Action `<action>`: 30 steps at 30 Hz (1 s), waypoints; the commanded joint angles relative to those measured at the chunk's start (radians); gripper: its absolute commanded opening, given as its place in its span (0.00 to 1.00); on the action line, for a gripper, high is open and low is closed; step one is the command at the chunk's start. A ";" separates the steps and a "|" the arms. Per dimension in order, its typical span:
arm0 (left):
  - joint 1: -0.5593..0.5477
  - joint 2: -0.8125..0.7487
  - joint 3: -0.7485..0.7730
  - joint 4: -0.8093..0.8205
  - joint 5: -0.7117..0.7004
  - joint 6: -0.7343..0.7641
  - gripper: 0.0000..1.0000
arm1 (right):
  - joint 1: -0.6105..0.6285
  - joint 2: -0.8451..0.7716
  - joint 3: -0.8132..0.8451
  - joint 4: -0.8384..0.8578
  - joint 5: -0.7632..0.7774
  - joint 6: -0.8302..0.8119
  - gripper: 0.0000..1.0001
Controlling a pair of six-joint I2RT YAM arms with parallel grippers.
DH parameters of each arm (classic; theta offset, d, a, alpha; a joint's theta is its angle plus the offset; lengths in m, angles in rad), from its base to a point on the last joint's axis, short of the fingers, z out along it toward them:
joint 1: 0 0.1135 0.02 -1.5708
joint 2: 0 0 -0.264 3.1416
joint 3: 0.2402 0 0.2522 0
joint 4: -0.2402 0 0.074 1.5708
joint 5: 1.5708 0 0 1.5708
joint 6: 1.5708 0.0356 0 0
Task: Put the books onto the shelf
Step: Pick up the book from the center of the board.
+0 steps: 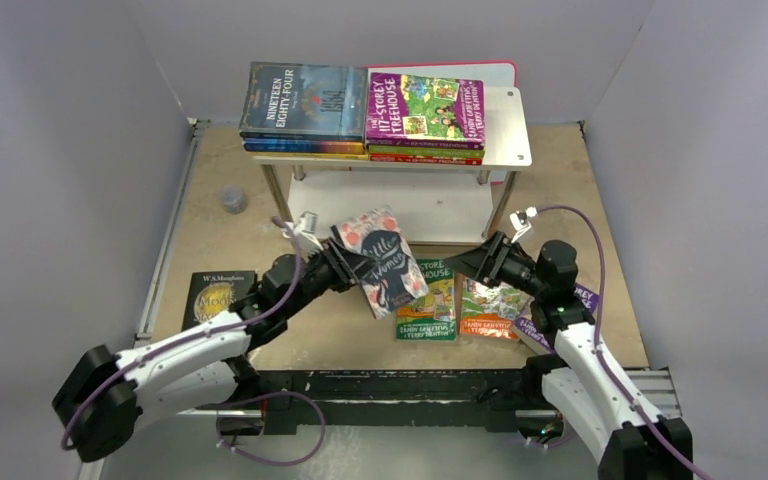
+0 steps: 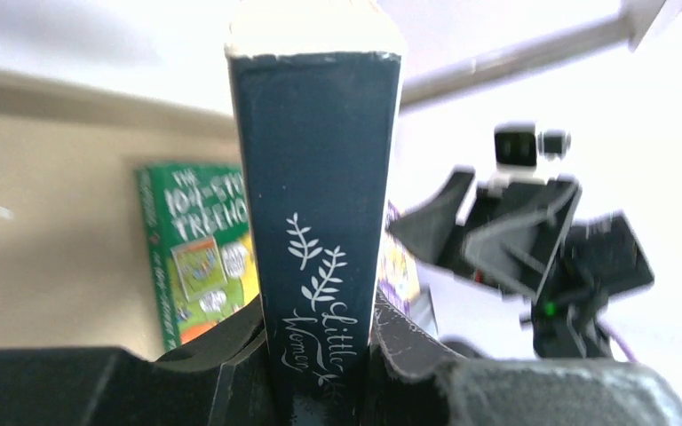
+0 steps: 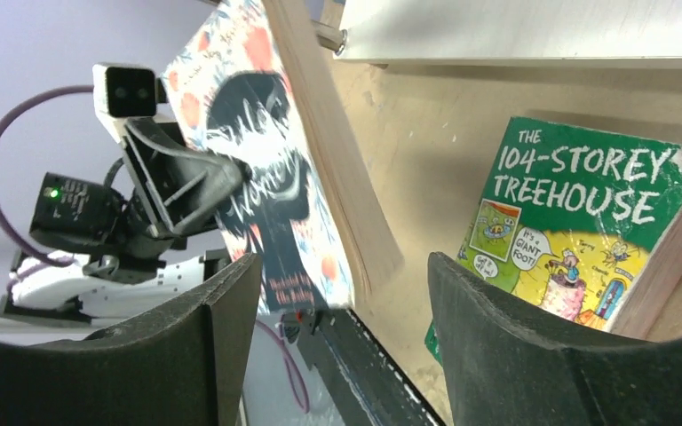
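Two stacks of paperbacks lie on the top board of the small pale metal two-tier shelf (image 1: 505,130). One is topped by the dark blue "Nineteen Eighty-Four" (image 1: 303,100), the other by a purple-and-green "117-Storey Treehouse" (image 1: 425,105). The left jaws are clamped on the spine of the floral "Little Women" paperback (image 1: 385,262), holding it tilted above the tan surface (image 1: 210,180) in front of the shelf. The right jaws stand apart, gripping nothing, near its page edge. A green "104-Storey Treehouse" paperback (image 1: 427,300) and a black paperback (image 1: 218,297) lie flat on the surface.
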 commanded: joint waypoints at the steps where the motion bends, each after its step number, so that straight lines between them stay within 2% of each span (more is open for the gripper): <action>1: 0.007 -0.181 0.028 -0.163 -0.400 -0.041 0.00 | 0.072 -0.038 0.010 0.027 0.183 0.067 0.71; 3: 0.007 -0.230 0.036 -0.214 -0.508 -0.090 0.00 | 0.113 -0.044 0.007 0.040 0.247 0.100 0.72; 5: 0.008 -0.266 0.033 -0.213 -0.560 -0.111 0.00 | 0.159 -0.047 -0.001 0.061 0.309 0.138 0.73; 15: 0.007 -0.275 0.078 -0.214 -0.654 -0.158 0.00 | 0.449 0.043 0.005 0.158 0.567 0.207 0.75; 19: 0.008 -0.279 0.074 -0.180 -0.679 -0.189 0.00 | 0.517 0.138 0.039 0.206 0.603 0.275 0.82; 26: 0.008 -0.262 0.051 -0.069 -0.665 -0.262 0.00 | 0.590 0.319 0.101 0.494 0.597 0.408 0.90; 30: 0.007 -0.261 0.071 -0.075 -0.636 -0.267 0.00 | 0.610 0.412 0.147 0.557 0.577 0.465 0.91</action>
